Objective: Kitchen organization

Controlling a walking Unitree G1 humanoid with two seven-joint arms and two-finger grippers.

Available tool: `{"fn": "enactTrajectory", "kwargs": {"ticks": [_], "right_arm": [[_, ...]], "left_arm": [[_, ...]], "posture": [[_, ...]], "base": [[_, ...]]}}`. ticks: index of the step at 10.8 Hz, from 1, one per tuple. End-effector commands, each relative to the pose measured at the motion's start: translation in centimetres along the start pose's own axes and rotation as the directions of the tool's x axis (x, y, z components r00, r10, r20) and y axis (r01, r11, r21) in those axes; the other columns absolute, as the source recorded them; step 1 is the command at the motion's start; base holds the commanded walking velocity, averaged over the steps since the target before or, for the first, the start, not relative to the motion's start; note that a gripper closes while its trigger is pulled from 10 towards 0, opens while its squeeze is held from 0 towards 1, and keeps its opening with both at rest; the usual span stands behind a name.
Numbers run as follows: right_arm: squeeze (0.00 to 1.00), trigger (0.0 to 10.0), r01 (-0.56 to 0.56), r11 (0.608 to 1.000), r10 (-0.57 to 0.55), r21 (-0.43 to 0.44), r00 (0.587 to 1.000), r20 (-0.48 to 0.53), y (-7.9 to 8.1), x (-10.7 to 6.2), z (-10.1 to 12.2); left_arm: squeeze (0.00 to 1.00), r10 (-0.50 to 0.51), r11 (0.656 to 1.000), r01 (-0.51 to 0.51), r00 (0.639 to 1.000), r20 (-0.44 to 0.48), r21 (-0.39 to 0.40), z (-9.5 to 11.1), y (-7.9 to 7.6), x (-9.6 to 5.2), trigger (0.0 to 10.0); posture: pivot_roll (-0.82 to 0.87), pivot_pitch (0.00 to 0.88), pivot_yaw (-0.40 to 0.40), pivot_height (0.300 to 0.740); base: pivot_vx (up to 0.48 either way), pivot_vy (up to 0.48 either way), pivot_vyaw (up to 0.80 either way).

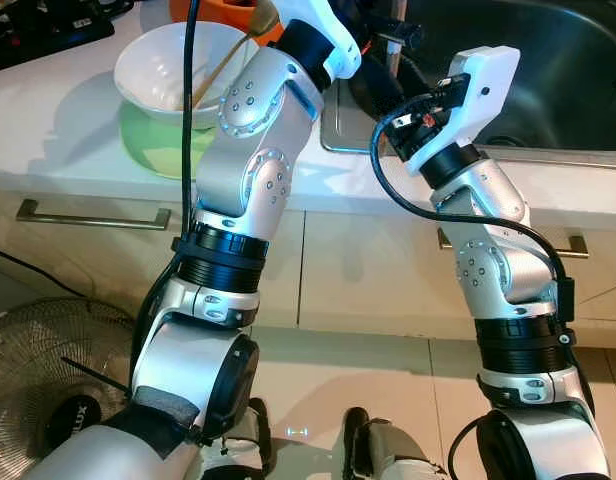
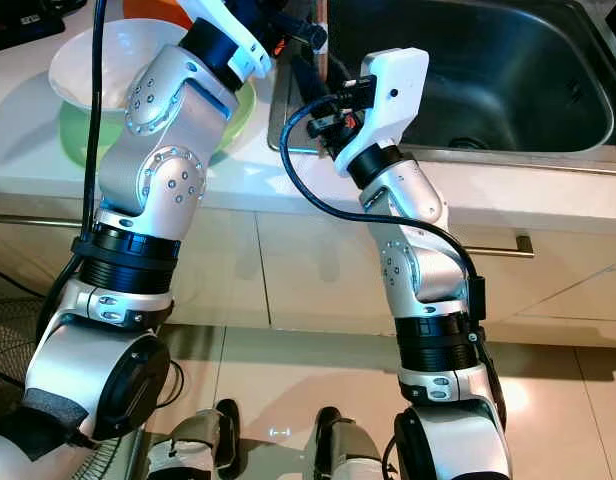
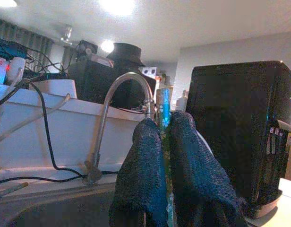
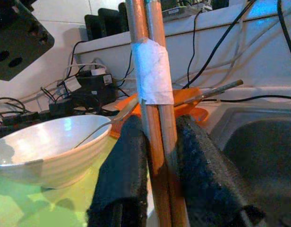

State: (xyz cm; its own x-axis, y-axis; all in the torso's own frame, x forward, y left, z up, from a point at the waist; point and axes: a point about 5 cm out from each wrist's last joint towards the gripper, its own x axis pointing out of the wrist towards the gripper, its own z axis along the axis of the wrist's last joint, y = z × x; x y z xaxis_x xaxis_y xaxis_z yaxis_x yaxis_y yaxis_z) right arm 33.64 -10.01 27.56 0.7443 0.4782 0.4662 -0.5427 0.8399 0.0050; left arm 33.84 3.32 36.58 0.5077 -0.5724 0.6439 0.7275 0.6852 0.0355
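Both arms reach up from frame bottom over the desk (image 1: 78, 130) edge. Right gripper (image 4: 157, 156), seen in its wrist view: jaws clamped on a pair of wooden chopsticks (image 4: 152, 94) bound with white tape, standing upright. Left gripper (image 3: 164, 156): jaws pinched tight on a thin blue-green patterned stick (image 3: 163, 106), upright, faucet (image 3: 119, 109) behind it. White bowl (image 1: 178, 65) upper left in the head view, sitting on a green plate (image 1: 153, 140), with a utensil leaning in it. Orange item (image 1: 208, 12) behind bowl. Steel sink (image 2: 508, 80) upper right. Fan (image 1: 48, 380) on the floor, lower left.
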Motion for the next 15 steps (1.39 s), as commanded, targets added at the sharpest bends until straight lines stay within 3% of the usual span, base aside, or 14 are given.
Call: {"fn": "enactTrajectory", "kwargs": {"ticks": [1,3,4,5,9,11,12,13,14,15], "right_arm": [[0.0,0.0,0.006,1.0,-0.006,-0.004,1.0,0.007,-0.1,0.1,0.1],[0.0,0.0,0.008,1.0,-0.008,-0.006,1.0,0.009,-0.2,0.1,0.1],[0.0,0.0,0.009,1.0,-0.009,-0.006,1.0,0.01,-0.2,0.1,0.1],[0.0,0.0,0.011,1.0,-0.011,-0.006,1.0,0.01,-0.3,0.1,0.1],[0.0,0.0,0.024,1.0,-0.024,-0.015,1.0,0.014,-0.7,0.3,0.2],[0.0,0.0,0.043,0.999,-0.043,-0.031,0.999,0.008,-1.5,0.5,0.2],[0.0,0.0,0.063,0.997,-0.063,-0.046,0.998,0.003,-2.2,0.6,0.1],[0.0,0.0,0.101,0.993,-0.102,-0.062,0.995,-0.005,-3.2,0.6,0.1],[0.0,8.4,0.135,0.987,-0.137,-0.086,0.991,-0.014,-4.1,0.8,0.0],[0.0,10.0,0.15,0.983,-0.153,-0.108,0.988,-0.023,-4.8,1.1,0.1]], "left_arm": [[0.0,-0.036,0.999,0.036,0.999,0.012,0.02,0.6,-0.6,0.5,10.0],[0.0,-0.033,0.999,0.033,0.999,0.01,0.025,0.5,-0.6,0.5,10.0],[0.96,-0.024,0.999,0.023,1.0,0.008,0.035,0.5,-0.5,0.4,10.0],[1.0,-0.02,0.999,0.02,1.0,0.006,0.036,0.5,-0.4,0.4,10.0],[1.0,-0.009,1.0,0.009,1.0,0.017,0.028,0.5,-0.2,0.4,10.0],[1.0,0.048,0.999,-0.048,0.998,0.031,0.003,0.6,0.5,0.2,10.0],[1.0,0.123,0.992,-0.123,0.992,0.037,-0.003,0.8,1.6,-0.3,10.0],[0.0,0.171,0.985,-0.171,0.985,0.0,0.02,0.6,2.8,-0.7,10.0],[0.0,0.188,0.981,-0.185,0.98,-0.064,0.05,-0.2,3.4,-1.0,10.0],[0.0,0.196,0.977,-0.182,0.971,-0.135,0.108,-0.9,3.6,-1.2,10.0]], "posture": [[0.12,0.254,-0.015,0.74],[0.12,0.256,-0.015,0.74],[0.12,0.255,-0.015,0.74],[0.12,0.255,-0.015,0.74],[0.13,0.248,-0.022,0.74],[0.13,0.24,-0.026,0.74],[0.13,0.236,-0.027,0.74],[0.13,0.235,-0.028,0.74],[0.13,0.233,-0.029,0.74],[0.14,0.231,-0.029,0.74]], "base": [[0.0,0.0,0.0],[0.0,0.0,0.0],[0.0,0.0,0.0],[0.0,0.0,0.0],[0.0,0.0,0.0],[0.0,0.0,0.0],[0.0,0.0,0.0],[0.0,0.0,0.0],[0.0,0.0,0.0],[0.0,0.0,0.0]]}}
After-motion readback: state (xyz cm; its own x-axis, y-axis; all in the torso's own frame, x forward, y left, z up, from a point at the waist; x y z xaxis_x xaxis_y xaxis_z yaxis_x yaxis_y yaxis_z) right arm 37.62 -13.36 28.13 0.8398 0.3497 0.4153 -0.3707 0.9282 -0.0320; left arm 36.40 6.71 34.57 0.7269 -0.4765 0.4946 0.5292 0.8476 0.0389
